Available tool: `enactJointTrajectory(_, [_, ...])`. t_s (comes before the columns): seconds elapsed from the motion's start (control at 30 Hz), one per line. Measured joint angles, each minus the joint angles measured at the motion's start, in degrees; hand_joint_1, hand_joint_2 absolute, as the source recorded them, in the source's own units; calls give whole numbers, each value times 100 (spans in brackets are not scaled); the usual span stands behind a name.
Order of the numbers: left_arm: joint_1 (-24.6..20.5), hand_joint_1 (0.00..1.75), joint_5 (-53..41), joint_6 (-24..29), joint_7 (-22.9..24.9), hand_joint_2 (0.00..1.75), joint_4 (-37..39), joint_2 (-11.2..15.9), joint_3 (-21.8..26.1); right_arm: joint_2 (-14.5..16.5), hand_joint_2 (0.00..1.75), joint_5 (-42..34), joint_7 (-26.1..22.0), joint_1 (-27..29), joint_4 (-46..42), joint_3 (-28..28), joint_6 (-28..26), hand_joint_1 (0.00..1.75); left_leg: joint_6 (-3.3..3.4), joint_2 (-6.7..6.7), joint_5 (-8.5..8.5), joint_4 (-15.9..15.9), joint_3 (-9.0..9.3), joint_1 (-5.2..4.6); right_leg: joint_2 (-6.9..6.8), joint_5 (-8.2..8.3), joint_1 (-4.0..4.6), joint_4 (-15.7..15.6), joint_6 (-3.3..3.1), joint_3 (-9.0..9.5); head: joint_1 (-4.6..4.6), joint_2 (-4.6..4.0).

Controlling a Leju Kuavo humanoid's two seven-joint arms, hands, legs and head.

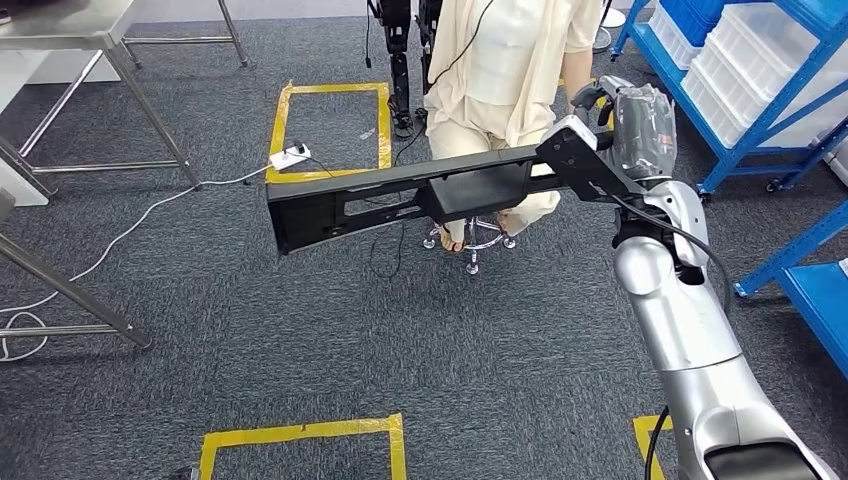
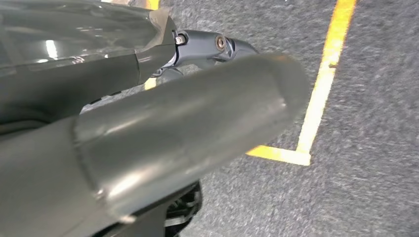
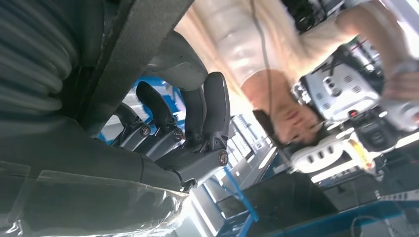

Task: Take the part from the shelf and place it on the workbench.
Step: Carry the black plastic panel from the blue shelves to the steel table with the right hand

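Out to the left of the right robot hand (image 1: 612,130), the long black plastic part (image 1: 420,195) juts level, gripped by one end for carrying.

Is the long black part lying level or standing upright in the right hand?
Roughly level: the long black part sticks out sideways from the right hand, above the carpet.

The right hand (image 1: 600,120) holds the long black part (image 1: 400,195), whose right end hides behind the wrist. The part covers the seated person (image 1: 505,70) at the knees; the far edge cuts off the head. The left hand (image 2: 207,47) is mostly hidden behind its blurred thumb.
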Motion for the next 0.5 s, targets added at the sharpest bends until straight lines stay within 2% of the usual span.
enactJointTrajectory(0.03, [12, 0, 9, 42, 39, 0, 1, -2, 1, -2, 175, -14, -5, -2, 1, 2, 0, 175, 35, -51, 17, -24, 13, 0, -9, -22, -2, 18, 29, -7, 3, 0])
enactJointTrajectory(0.1, [33, 0, 43, 115, 100, 0, 3, -9, 7, -25, 175, -45, -11, -17, 10, 3, -1, 175, 123, -159, 61, -76, 46, 10, 153, -167, -22, 273, 51, -120, 8, 0])
enactJointTrajectory(0.17, [56, 0, 81, 171, 142, 0, 3, -13, 17, -75, 175, -90, -14, -34, 46, 0, -1, 175, 178, -281, 81, -95, 58, 16, 376, -451, -62, 947, 15, -444, 22, 0])
enactJointTrajectory(0.2, [75, 0, 94, 191, 158, 0, 3, -11, 21, -101, 175, -116, -16, -40, 76, 1, -1, 175, 188, -350, 81, -94, 57, 16, 424, -576, -76, 1322, 10, -637, 27, 0])
enactJointTrajectory(0.23, [100, 0, 104, 207, 172, 0, 4, -10, 23, -119, 175, -140, -21, -42, 109, 3, 0, 175, 190, -421, 81, -93, 57, 16, 444, -635, -87, 1571, 29, -776, 27, 0])
enactJointTrajectory(0.27, [129, 0, 115, 222, 183, 0, 4, -10, 25, -128, 175, -161, -31, -47, 140, 7, 0, 175, 190, -493, 81, -90, 58, 16, 454, -603, -96, 1608, 71, -815, 28, 0])
enactJointTrajectory(0.3, [154, 0, 128, 233, 189, 0, 5, -10, 28, -133, 175, -176, -44, -61, 166, 14, 0, 175, 187, -564, 81, -85, 59, 18, 467, -489, -109, 1424, 127, -743, 27, 0])
enactJointTrajectory(0.37, [196, 0, 168, 254, 195, 0, 5, -10, 50, -130, 175, -199, -69, -126, 205, 39, 2, 175, 163, -695, 76, -64, 56, 20, 566, -161, -154, 632, 224, -378, 26, 0])
enactJointTrajectory(0.4, [209, 0, 184, 261, 195, 0, 5, -8, 72, -121, 175, -210, -78, -169, 225, 60, 5, 175, 135, -752, 74, -51, 43, 17, 612, -51, -161, 312, 228, -224, 26, 0])
enactJointTrajectory(0.43, [223, 0, 199, 265, 195, 0, 5, -3, 97, -108, 175, -218, -82, -212, 245, 81, 10, 175, 103, -797, 78, -44, 25, 18, 643, 8, -158, 114, 206, -124, 24, 0])
enactJointTrajectory(0.5, [265, 0, 215, 271, 194, 0, 5, 4, 147, -50, 175, -227, -84, -276, 296, 123, 17, 175, 31, -867, 99, -59, -7, 27, 599, 24, -114, 53, 114, -85, 20, 0])
